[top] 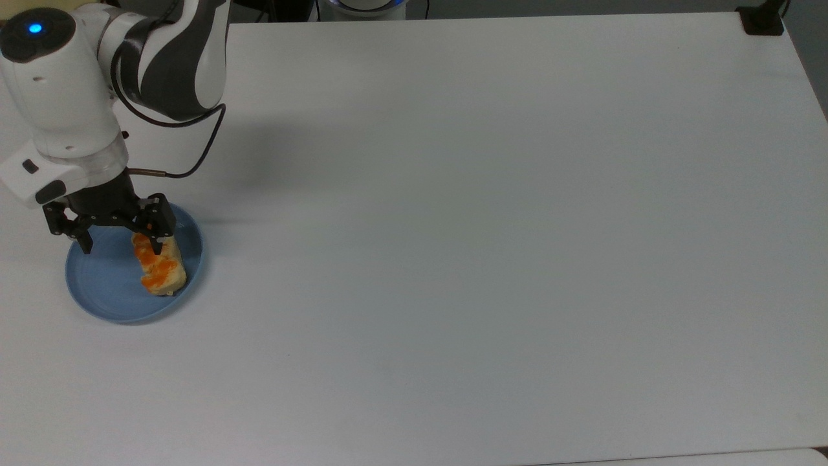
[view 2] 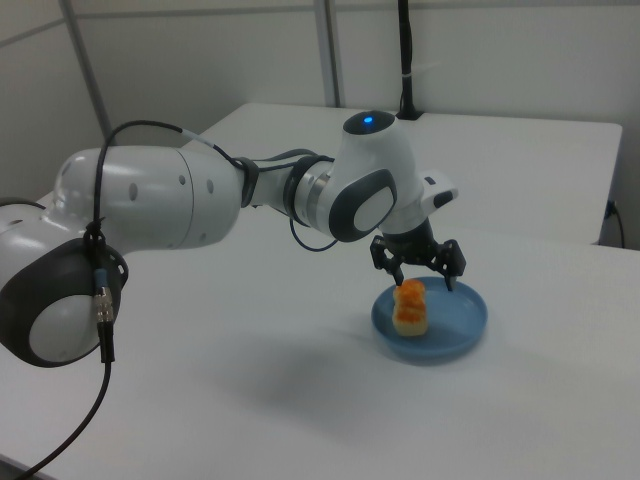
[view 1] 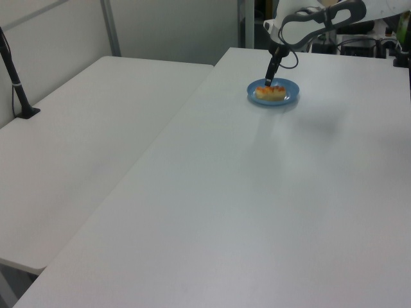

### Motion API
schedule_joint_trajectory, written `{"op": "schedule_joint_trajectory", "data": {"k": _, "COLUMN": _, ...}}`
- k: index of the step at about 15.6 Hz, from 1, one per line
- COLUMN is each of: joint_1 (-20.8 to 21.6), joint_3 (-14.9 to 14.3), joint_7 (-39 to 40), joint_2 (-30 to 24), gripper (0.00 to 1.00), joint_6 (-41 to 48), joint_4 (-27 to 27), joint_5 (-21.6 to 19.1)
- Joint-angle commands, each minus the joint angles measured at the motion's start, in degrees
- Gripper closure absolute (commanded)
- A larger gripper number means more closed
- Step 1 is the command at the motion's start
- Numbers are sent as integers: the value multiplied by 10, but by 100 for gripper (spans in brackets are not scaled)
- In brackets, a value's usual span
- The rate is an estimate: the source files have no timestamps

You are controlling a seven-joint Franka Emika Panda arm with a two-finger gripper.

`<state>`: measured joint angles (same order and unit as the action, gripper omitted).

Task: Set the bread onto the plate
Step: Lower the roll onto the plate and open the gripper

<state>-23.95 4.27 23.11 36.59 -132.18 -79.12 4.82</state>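
- The desk (top: 491, 246) is white and bare across most of its top; a second white desk (view 1: 83, 135) stands beside it on the left view's left
- The plate (top: 107, 294) lies flat near the top view's left edge, toward the far end of the desk in the left view (view 1: 290, 95)
- The bread (top: 159, 266) lies on the plate, in its half toward the top view's right, orange bumps up, one end near the rim; in the right view (view 2: 410, 307) it sits on the plate's left part
- The end effector (top: 120, 242) hangs just above the plate with its fingers spread wide, holding nothing; one fingertip (top: 156, 246) is over the bread's upper end, the other over the plate's rim at the top view's left
- In the right view the end effector (view 2: 423, 282) stands above the bread, apart from it
- The white arm (top: 71, 97) rises behind, a black cable looping at its wrist
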Motion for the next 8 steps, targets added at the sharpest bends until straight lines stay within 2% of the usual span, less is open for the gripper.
{"op": "schedule_joint_trajectory", "data": {"k": 1, "joint_1": -5, "joint_3": -5, "joint_7": -14, "joint_2": -41, "gripper": 0, "joint_6": 9, "joint_4": -14, "joint_5": -5}}
{"op": "schedule_joint_trajectory", "data": {"k": 3, "joint_1": -14, "joint_3": -5, "joint_7": -21, "joint_2": -86, "gripper": 0, "joint_6": 61, "joint_4": -33, "joint_5": -10}}
{"op": "schedule_joint_trajectory", "data": {"k": 5, "joint_1": -24, "joint_3": -5, "joint_7": -44, "joint_2": -135, "gripper": 0, "joint_6": 155, "joint_4": -38, "joint_5": -20}}
{"op": "schedule_joint_trajectory", "data": {"k": 8, "joint_1": -37, "joint_3": -5, "joint_7": -56, "joint_2": -206, "gripper": 0, "joint_6": 278, "joint_4": -43, "joint_5": -62}}
